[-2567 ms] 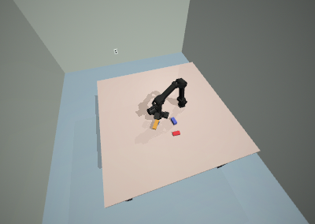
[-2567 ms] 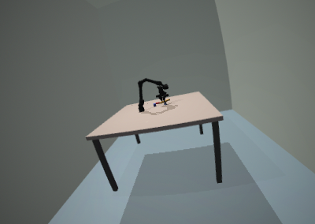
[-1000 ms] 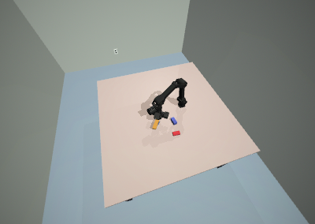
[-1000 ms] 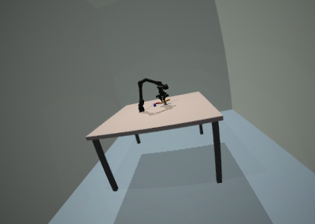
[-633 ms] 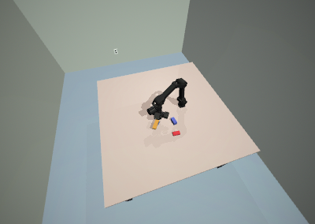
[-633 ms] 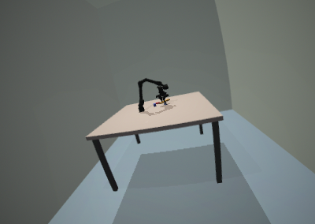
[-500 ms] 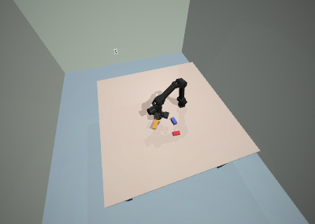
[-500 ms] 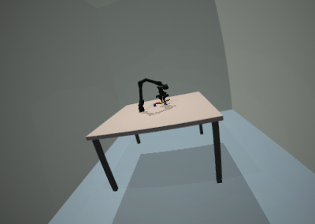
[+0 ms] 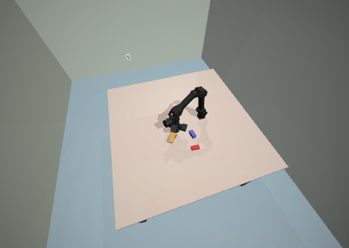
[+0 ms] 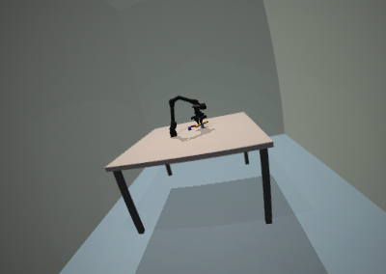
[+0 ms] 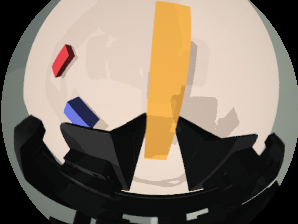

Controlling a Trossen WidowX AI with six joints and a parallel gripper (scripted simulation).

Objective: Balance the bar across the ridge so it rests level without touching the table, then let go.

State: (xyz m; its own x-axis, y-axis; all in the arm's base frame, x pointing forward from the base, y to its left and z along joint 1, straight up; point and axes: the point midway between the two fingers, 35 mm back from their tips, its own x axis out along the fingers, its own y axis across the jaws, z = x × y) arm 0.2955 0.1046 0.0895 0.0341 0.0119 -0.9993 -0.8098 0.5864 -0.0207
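Your counter (image 9: 144, 174) (image 10: 193, 146) (image 11: 120, 95) carries the arm, whose pincer (image 9: 174, 132) (image 10: 201, 123) (image 11: 161, 117), partly open, grips the orange bar (image 9: 172, 138) (image 10: 205, 123) (image 11: 169, 55) near one end, above the surface and well inside the edges. You seem to be at the placing step (the ridge is mostly hidden, so I can't confirm contact): level the bar, then ease apart, minding the blue block (image 9: 192, 134) (image 10: 189, 128) (image 11: 80, 113) at ten o'clock in the wrist view.

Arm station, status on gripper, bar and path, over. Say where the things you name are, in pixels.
Gripper (image 9: 174, 132) (image 10: 201, 124) (image 11: 161, 117) shut on orange bar (image 9: 172, 138) (image 10: 206, 123) (image 11: 170, 55). Bar not released. Ridge contact unconfirmed. Blue block (image 9: 192, 134) (image 10: 189, 128) (image 11: 80, 113) and red block (image 9: 195, 148) (image 10: 193, 126) (image 11: 62, 61) off to one side, apart from bar.
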